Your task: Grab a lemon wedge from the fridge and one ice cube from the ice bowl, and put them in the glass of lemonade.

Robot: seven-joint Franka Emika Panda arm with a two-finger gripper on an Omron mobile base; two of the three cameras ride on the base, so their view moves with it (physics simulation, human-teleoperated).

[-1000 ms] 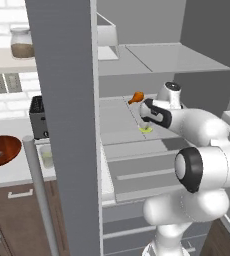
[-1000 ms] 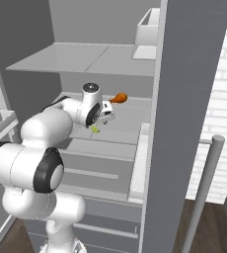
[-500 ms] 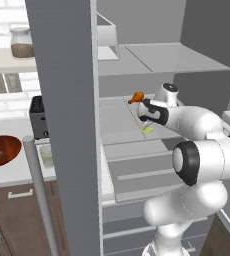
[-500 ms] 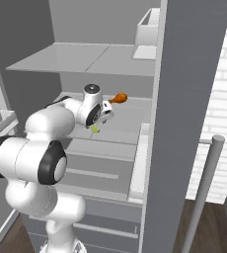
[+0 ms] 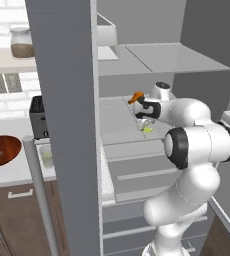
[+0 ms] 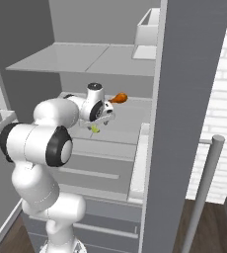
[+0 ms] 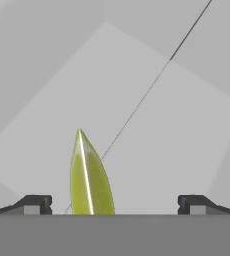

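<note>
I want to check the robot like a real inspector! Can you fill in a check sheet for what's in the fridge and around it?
Surface: grey fridge shelf, flat, holds two items.
Job's things: lemon wedge lies on the shelf between the fingers, not gripped; fridge open; ice bowl on the counter left of the door; glass of lemonade beside it.
Clutter: orange drumstick behind the wedge; toaster; jar on the wall shelf.
Grippers: gripper open, low over the wedge.
Cables: nothing seen.
Surroundings: white brick wall, brown cabinets.
</note>
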